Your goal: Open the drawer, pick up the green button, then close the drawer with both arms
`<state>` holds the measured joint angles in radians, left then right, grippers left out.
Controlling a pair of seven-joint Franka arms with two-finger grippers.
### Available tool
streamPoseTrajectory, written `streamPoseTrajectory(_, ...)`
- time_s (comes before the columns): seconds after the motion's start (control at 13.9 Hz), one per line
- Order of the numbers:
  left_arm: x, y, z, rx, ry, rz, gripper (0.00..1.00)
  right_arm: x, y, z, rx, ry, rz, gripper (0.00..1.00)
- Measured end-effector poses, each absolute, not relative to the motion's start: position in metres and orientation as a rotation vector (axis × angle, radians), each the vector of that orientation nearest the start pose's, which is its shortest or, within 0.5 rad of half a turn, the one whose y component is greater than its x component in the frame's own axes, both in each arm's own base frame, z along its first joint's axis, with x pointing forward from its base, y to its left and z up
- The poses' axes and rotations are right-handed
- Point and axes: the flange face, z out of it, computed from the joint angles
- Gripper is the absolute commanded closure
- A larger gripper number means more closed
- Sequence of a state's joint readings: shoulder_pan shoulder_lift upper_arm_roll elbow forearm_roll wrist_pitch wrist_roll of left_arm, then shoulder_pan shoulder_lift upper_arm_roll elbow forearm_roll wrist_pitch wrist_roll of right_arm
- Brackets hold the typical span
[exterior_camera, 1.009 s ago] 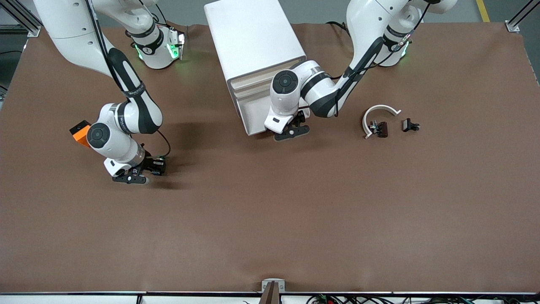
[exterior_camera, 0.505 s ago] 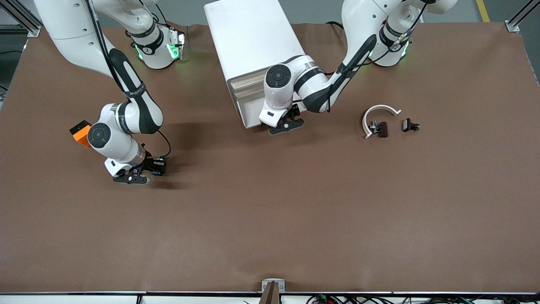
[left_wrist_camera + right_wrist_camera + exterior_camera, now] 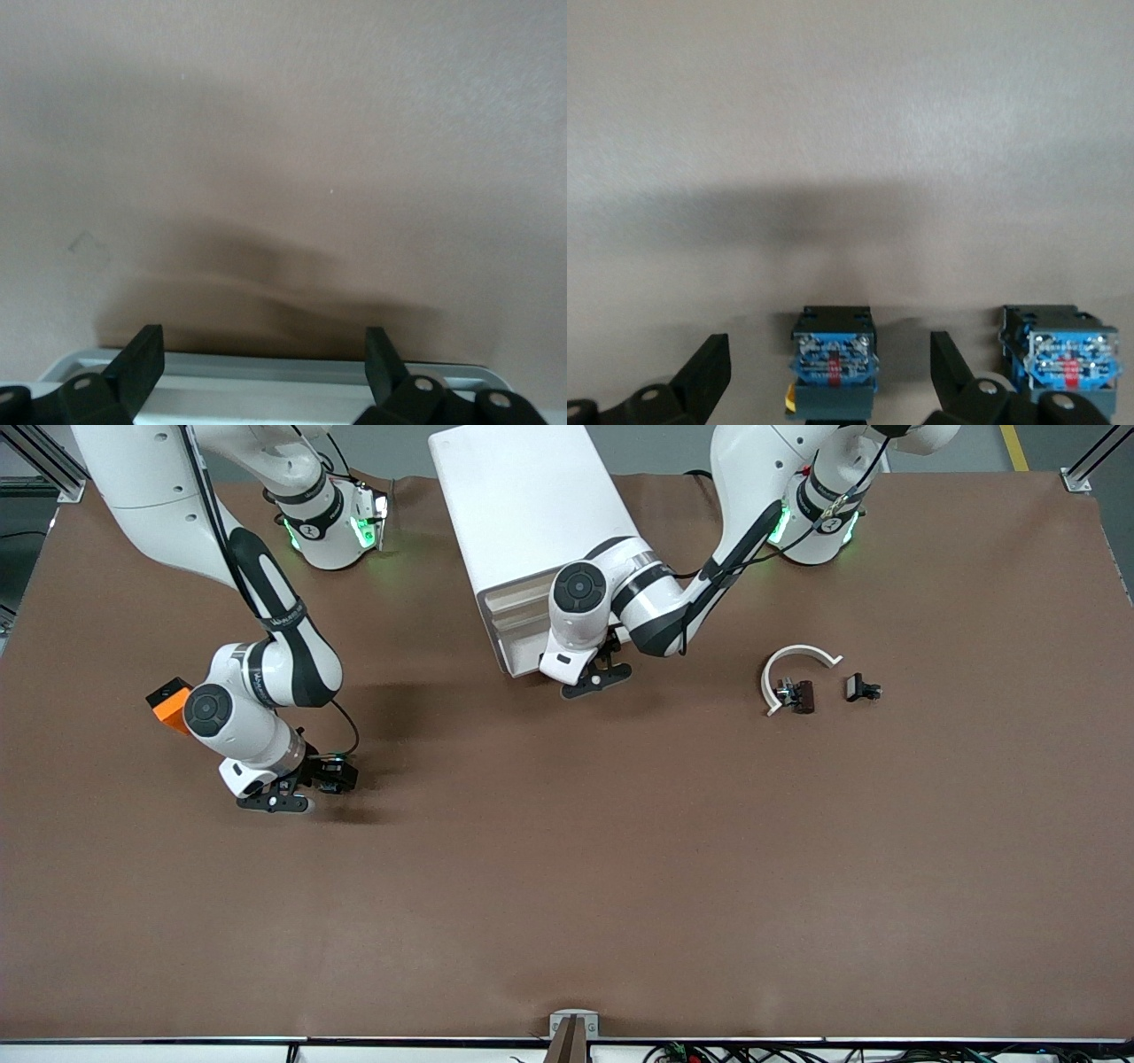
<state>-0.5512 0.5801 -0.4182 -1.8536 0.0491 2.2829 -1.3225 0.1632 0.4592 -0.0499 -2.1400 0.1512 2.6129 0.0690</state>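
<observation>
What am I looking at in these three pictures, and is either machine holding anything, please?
These are two white robots at a brown table: a left arm and a right arm, each ending in a two-finger gripper. The wide picture looks down from across the table; the other two come from cameras on the wrists. The left gripper, open, is at the lowest drawer of a white cabinet. The right gripper is low over the table, open, with a small button between its fingers but not clamped; a second button stands beside it. Toward the left arm's end lie a white curved piece and two small dark parts. Nothing is held.
</observation>
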Motion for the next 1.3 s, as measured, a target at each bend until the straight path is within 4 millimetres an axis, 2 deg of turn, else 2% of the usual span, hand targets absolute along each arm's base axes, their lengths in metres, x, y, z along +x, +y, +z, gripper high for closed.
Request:
streamPoseTrajectory(0.14,0.365,-0.514,0.221,-3.052,-0.595,0.387,0.0,0.58,0.063,0.206,-3.076,0.119,0.026,0.0)
streamPoseTrajectory(0.36,0.358,-0.516,0.218,-3.023,-0.642,0.475,0.0,0.594,0.061,0.248,-3.063,0.079,0.081,0.0)
streamPoseTrajectory(0.5,0.357,-0.516,0.214,-3.0,-0.666,0.522,0.0,0.598,0.047,0.279,-3.053,0.029,0.113,0.0)
streamPoseTrajectory(0.65,0.357,-0.517,0.21,-2.983,-0.71,0.581,0.0,0.599,0.02,0.322,-3.054,-0.017,0.188,0.0)
streamPoseTrajectory(0.79,0.358,-0.518,0.206,-2.964,-0.755,0.641,0.0,0.599,-0.004,0.377,-3.083,-0.044,0.272,0.0)
streamPoseTrajectory(1.01,0.358,-0.519,0.2,-2.931,-0.786,0.706,0.0,0.594,-0.017,0.462,-3.105,-0.051,0.359,0.0)
streamPoseTrajectory(1.15,0.358,-0.52,0.198,-2.926,-0.788,0.715,0.0,0.592,-0.022,0.502,-3.107,-0.042,0.381,0.0)
streamPoseTrajectory(1.3,0.359,-0.521,0.198,-2.927,-0.788,0.716,0.0,0.591,-0.032,0.527,-3.109,-0.017,0.376,0.0)
